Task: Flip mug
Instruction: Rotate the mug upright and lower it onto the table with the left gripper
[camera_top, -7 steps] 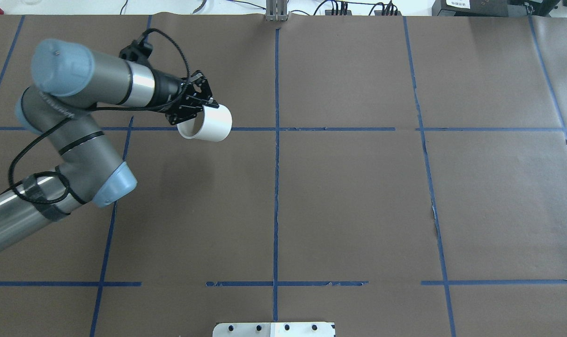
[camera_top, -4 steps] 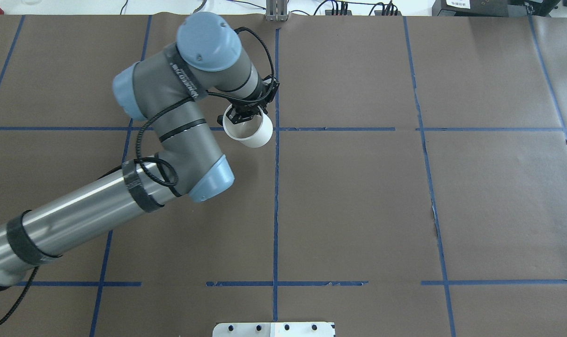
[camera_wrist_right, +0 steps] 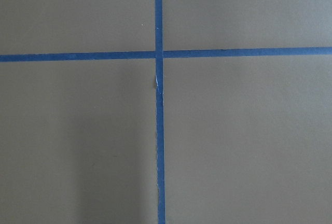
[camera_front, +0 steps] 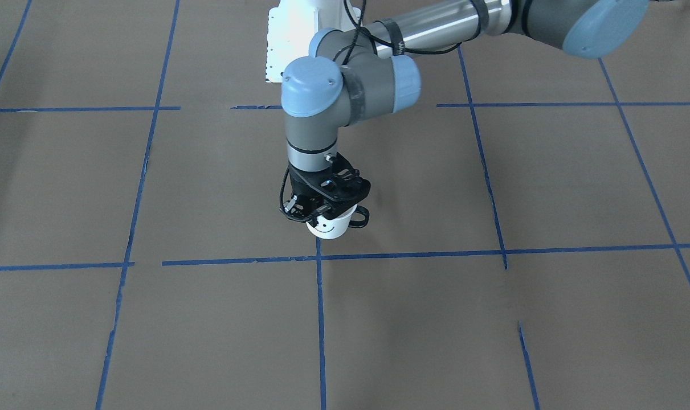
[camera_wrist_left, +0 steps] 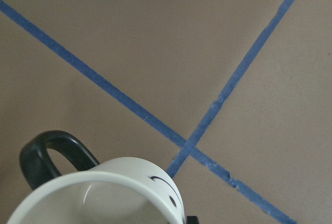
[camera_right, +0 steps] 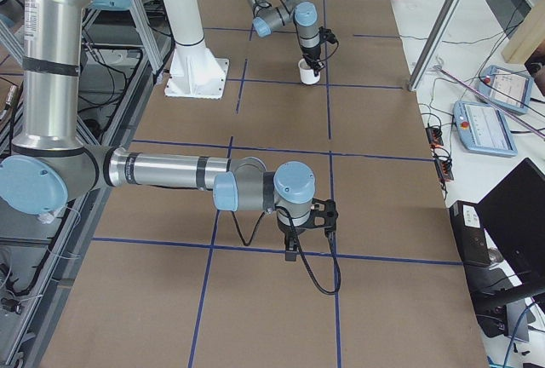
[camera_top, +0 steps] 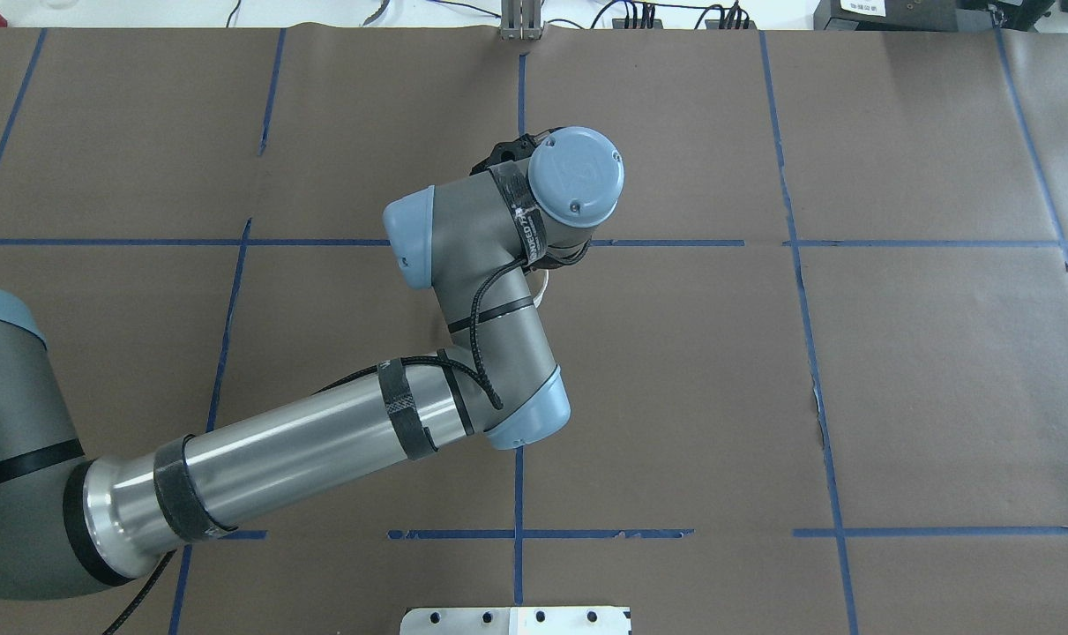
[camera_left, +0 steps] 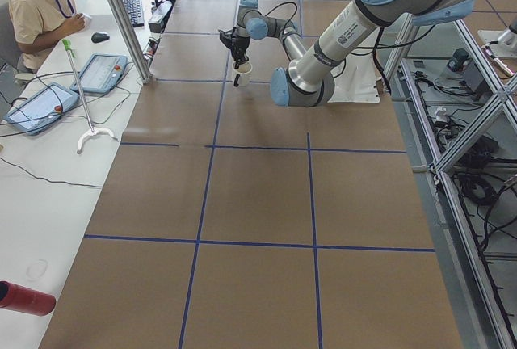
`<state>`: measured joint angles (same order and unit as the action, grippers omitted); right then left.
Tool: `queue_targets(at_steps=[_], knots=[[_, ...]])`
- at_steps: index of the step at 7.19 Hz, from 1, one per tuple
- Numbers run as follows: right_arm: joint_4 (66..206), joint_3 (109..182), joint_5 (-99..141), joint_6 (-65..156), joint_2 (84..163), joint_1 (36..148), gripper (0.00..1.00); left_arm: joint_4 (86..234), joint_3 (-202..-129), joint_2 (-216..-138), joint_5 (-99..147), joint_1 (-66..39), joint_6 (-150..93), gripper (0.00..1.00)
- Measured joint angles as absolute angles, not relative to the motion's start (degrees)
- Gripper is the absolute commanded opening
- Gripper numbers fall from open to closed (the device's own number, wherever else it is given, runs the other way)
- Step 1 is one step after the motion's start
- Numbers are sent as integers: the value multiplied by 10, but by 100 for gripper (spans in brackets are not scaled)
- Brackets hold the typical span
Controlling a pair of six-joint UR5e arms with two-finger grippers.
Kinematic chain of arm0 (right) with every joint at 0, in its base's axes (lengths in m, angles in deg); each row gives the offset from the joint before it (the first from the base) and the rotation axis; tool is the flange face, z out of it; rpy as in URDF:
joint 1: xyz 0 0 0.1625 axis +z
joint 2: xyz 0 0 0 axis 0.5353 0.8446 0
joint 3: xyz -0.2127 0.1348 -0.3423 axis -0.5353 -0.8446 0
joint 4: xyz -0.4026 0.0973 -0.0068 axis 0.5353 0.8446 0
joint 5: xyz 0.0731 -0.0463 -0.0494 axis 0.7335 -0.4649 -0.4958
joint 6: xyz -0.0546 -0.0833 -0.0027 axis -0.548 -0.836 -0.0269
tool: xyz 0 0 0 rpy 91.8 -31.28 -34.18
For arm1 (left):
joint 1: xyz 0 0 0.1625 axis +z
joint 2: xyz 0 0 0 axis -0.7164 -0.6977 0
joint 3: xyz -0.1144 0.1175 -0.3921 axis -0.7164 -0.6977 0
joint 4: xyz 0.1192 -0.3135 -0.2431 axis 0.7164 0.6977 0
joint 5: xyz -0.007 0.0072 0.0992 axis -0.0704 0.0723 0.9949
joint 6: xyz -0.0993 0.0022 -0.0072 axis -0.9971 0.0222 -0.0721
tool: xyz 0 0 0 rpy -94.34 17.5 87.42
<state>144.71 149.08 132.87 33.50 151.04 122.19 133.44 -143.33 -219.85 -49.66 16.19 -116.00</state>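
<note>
The white mug [camera_front: 329,228] with a black smiley face and dark handle [camera_front: 360,218] stands opening up, near a blue tape crossing at the table's middle. My left gripper [camera_front: 323,213] points straight down and is shut on the mug's rim. I cannot tell whether the mug's base touches the table. The left wrist view shows the mug's rim [camera_wrist_left: 98,190] and handle [camera_wrist_left: 49,154]. In the overhead view the wrist [camera_top: 576,176] hides the gripper and only a white sliver of the mug [camera_top: 543,287] shows. My right gripper [camera_right: 290,245] hangs well above the table, wide open.
Brown paper with a blue tape grid [camera_top: 520,397] covers the table. The robot's base plate [camera_top: 516,620] is at the near edge. An operator [camera_left: 44,6] sits at a side desk with tablets [camera_left: 40,107]. A red cylinder [camera_left: 24,297] lies on that desk.
My left arm has swung right from the square just left of the centre line to that line. The mug has turned from lying sideways in the gripper to opening up, and the wrist now covers it.
</note>
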Motion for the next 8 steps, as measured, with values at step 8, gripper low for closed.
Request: queue_targets(at_steps=[8], knots=[[1447,1491,1329,335,1510,1222,100,1341,-1439,-2201,-533,178,-1072,0]])
